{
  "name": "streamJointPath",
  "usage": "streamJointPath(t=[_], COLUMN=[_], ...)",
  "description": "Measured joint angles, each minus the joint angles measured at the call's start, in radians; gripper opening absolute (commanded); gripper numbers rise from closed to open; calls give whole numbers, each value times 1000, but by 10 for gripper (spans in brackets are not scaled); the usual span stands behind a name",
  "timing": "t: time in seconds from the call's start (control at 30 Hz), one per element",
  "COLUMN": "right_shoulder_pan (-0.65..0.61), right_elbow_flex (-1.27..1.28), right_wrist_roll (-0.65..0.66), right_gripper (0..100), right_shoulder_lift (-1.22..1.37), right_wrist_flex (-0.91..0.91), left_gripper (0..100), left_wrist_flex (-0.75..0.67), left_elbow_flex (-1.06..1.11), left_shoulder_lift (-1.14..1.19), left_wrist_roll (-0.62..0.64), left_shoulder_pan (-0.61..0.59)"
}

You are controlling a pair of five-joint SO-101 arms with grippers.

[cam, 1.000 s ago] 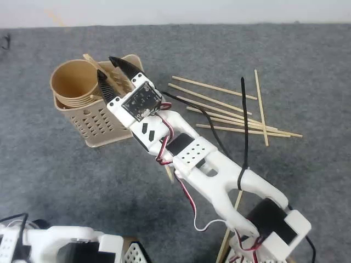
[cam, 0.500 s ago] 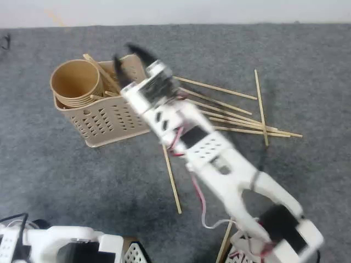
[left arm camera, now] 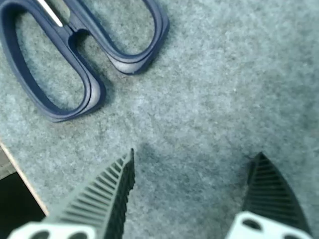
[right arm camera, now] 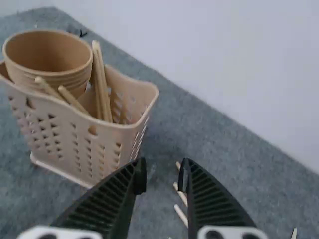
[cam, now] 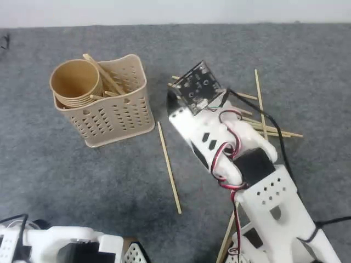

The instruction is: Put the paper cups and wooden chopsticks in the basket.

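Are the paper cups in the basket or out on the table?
In. The stacked paper cups stand upright in one end of the basket.

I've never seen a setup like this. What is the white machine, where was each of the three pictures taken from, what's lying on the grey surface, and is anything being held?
These are two robot arms side by side at a table with grey carpet. The high view looks down from a fixed camera; the white arm in its middle is the right arm. The other two pictures come from cameras on each arm's wrist, looking along its fingers. On the carpet stands a basket holding stacked paper cups and a few chopsticks. One loose chopstick lies beside it, and a pile of chopsticks lies by the arm. The left gripper is open over carpet near blue scissors. The right gripper, facing the basket, has its fingers slightly apart. Neither holds anything.
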Motion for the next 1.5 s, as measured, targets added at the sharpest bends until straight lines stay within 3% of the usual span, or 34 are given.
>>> streamJointPath(t=[0.33, 0.77, 1.1, 1.5], right_shoulder_pan=[-146, -152, -153, -178], right_elbow_flex=[87, 87, 87, 37], right_wrist_roll=[-132, -178, -178, -178], right_gripper=[115, 114, 41, 134], right_shoulder_lift=[285, 756, 773, 669], right_wrist_flex=[101, 54, 40, 163], left_gripper=[345, 345, 345, 345], left_wrist_flex=[0, 0, 0, 0], left_elbow_flex=[0, 0, 0, 0], left_shoulder_lift=[0, 0, -2, -2], left_wrist_roll=[-5, -5, -5, -5], left_shoulder_pan=[8, 8, 9, 9])
